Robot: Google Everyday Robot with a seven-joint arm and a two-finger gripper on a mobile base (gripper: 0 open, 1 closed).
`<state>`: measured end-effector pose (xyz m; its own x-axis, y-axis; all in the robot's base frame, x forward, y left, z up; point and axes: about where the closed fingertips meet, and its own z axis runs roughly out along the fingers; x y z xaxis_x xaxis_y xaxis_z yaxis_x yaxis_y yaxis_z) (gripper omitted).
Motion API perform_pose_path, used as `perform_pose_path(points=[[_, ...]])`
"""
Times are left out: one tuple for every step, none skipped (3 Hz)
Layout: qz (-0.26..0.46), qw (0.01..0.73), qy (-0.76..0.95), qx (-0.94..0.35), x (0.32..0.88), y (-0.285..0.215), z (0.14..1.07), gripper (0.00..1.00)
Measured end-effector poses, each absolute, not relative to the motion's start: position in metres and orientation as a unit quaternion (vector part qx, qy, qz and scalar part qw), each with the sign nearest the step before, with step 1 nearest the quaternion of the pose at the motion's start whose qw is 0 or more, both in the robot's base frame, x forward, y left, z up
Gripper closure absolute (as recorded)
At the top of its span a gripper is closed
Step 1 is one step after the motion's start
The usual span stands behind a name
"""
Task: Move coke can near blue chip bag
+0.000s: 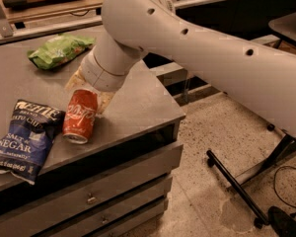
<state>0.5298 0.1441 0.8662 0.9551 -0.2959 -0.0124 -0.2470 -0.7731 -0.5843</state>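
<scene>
Camera view | coke can point(80, 116) beside blue chip bag point(27, 137), front edge: goal spot | gripper point(91, 93) at can's top, clasp unclear

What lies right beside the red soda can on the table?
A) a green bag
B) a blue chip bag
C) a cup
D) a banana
B: the coke can lies next to the blue chip bag, the hand at its far end; the green bag sits farther back.
</scene>
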Motion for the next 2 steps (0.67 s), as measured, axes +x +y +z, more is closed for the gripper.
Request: perform_pose_path(points=[[-0.04, 0.304, 0.144, -0.941, 0.5292, 0.1448, 0.8657, 0.0], [-0.04, 0.304, 0.144, -0.941, 0.5292, 0.1448, 0.8657, 0.0]])
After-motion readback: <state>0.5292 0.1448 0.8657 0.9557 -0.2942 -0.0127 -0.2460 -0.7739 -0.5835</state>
